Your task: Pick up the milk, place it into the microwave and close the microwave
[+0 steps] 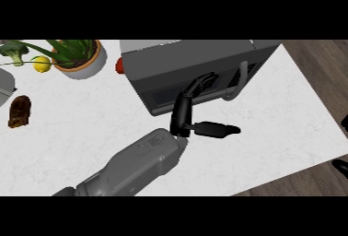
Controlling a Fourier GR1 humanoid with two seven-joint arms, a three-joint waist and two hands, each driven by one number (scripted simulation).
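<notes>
Only real container here is the microwave (197,60), a boxy grey thing with a dark window in its door (178,94) and a pale bar handle (239,84) on the right side. The door looks swung to against the box, so you can't see inside, and the milk doesn't show anywhere on the counter; can't tell you where it sits. Your left hand (189,107) is up against that door, fingers (201,84) stretched out and spread over the window, thumb sticking off to the right, clamped on nothing. A red something (119,65) peeks out behind the microwave's left corner, mostly hidden. A round pot (87,68) at top left holds a spiky green plant (71,48), with a lemon (42,64) and a broccoli (11,52) just beside it. There's a rough brown lump (19,111) further down, hard to identify, and a grey object (5,85) cut off at the left edge. The counter (81,124) is smooth white marble. A black bit at the right edge is probably your right hand (341,168), too cropped to read its fingers.
</notes>
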